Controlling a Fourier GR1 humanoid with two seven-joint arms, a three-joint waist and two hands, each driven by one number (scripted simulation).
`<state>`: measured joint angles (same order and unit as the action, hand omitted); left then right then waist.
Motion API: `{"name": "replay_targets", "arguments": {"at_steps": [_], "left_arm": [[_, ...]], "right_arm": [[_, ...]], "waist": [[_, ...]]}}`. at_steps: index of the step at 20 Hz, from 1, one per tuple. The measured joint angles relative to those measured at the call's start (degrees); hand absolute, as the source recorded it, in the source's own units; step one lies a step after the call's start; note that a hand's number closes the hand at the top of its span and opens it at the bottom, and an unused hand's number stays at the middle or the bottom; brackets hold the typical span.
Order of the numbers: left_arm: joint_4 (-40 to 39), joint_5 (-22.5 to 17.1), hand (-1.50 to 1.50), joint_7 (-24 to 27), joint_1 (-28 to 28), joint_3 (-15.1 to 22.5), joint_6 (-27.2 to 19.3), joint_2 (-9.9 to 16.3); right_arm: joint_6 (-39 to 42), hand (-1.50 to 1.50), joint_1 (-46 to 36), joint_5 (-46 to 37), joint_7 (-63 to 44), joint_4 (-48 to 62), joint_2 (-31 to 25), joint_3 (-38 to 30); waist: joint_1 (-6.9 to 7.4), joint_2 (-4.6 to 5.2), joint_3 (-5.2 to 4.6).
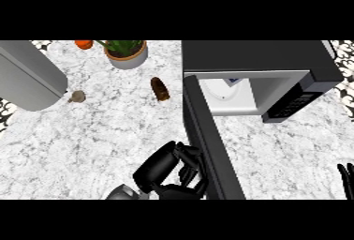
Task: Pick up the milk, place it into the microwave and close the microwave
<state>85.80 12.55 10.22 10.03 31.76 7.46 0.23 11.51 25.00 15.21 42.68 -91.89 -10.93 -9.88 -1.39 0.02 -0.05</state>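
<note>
The black microwave point(262, 58) stands at the upper right with its cavity open. Its door point(207, 140) swings out toward me, seen edge-on as a long dark bar. The white milk carton point(232, 90) with a blue mark stands inside the cavity, at its left side. My left hand point(166, 171) is at the lower centre, on the door's left face near its free end, fingers relaxed against it and holding nothing. My right hand point(346, 180) shows only as fingers pointing up at the lower right edge, resting.
A potted plant point(126, 54) and an orange item point(84, 44) sit at the back. A brown oblong object point(159, 89) lies just left of the door's hinge end. A small tan object point(77, 96) lies beside a large grey appliance point(27, 75) at the left.
</note>
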Motion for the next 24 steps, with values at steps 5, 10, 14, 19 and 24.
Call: {"name": "replay_targets", "arguments": {"at_steps": [5,10,14,19,24], "left_arm": [[-8.9,-3.3,1.50,-1.5,7.3,9.9,-10.3,0.1],[-17.0,-11.4,1.50,-3.8,14.7,18.7,-17.2,0.1],[-21.3,-17.6,-1.50,-5.3,20.0,24.0,-20.0,0.1],[-22.5,-24.7,1.50,-3.6,23.9,26.3,-24.3,0.1],[-22.3,-31.0,1.50,0.4,27.5,25.2,-26.9,0.2]], "right_arm": [[1.9,-1.50,0.8,2.7,-2.4,-4.7,-1.8,-1.7],[3.6,-1.50,1.3,4.3,-4.9,-9.8,-2.4,-1.0],[5.8,-1.50,-0.1,6.1,-7.0,-11.7,-4.5,-0.9],[8.0,-1.50,-2.1,7.8,-9.4,-15.0,-6.4,0.3],[10.0,-1.50,-3.5,9.7,-11.1,-17.5,-8.2,0.8]], "waist": [[-0.59,0.06,-0.03],[-1.74,0.29,-0.05],[-3.60,0.68,-0.07],[-6.28,1.28,-0.17],[-9.11,1.98,-0.30]]}}
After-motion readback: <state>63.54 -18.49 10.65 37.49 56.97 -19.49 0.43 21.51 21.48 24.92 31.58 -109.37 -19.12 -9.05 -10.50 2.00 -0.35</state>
